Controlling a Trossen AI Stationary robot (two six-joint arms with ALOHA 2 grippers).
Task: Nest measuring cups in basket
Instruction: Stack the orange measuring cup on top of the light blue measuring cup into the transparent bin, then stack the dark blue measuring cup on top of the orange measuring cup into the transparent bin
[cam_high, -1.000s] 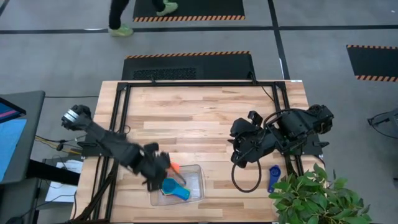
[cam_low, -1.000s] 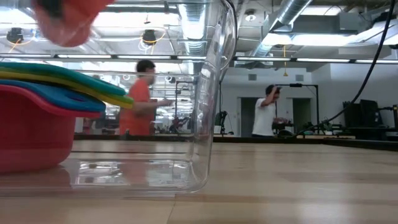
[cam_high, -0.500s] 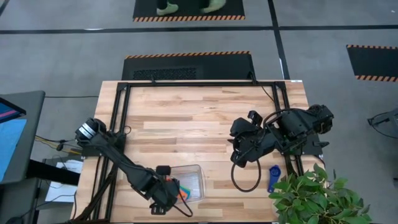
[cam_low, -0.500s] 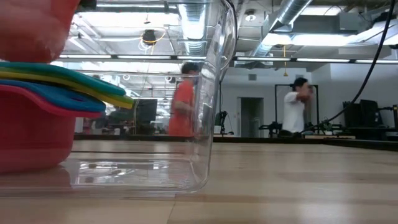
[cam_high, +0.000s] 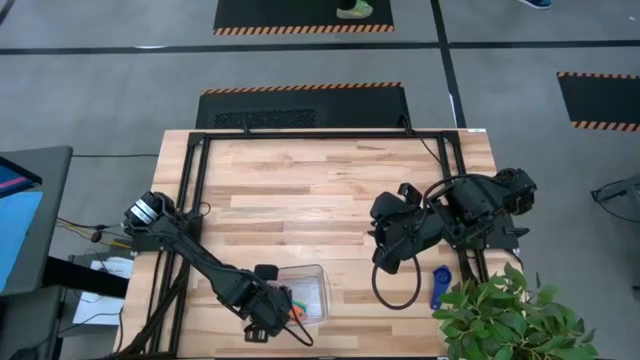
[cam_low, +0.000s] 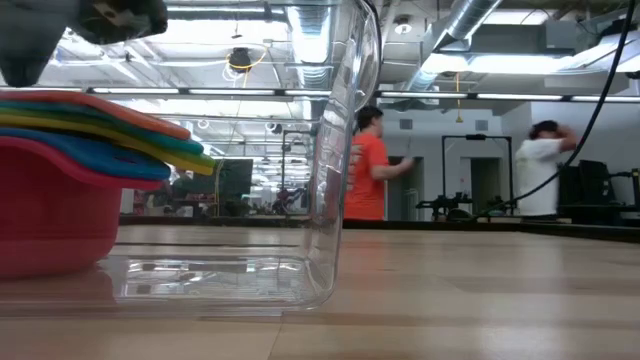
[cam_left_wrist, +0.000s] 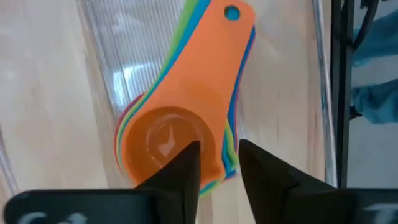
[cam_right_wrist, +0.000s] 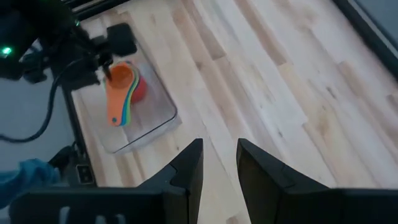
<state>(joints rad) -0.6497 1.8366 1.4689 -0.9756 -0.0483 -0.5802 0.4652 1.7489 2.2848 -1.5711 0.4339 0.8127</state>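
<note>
At the lower left of the high view, the left pincer (cam_high: 268, 318) hangs over the clear basket (cam_high: 318, 275) near the tabletop's (cam_high: 320, 185) front edge. Its wrist view shows the orange cup (cam_left_wrist: 168, 134) seated on top of the nested stack (cam_low: 60, 190), bowl in bowl, handles fanned toward one end of the basket. The two fingers (cam_left_wrist: 180, 180) stand slightly apart with a gap between them and nothing held, so the pincer looks released just above the orange bowl. The step in hand seems to be the placing of this cup, now done.

Toward the right of the high view, the right pincer (cam_right_wrist: 217, 168) waits over bare wood, parted and empty. Below it, at lower right, the dark blue cup (cam_high: 438, 287) lies on the tabletop beside a potted plant (cam_high: 505, 320), well apart from the basket. Judging from this, the next move calls for fetching that cup and seating it on the stack.
</note>
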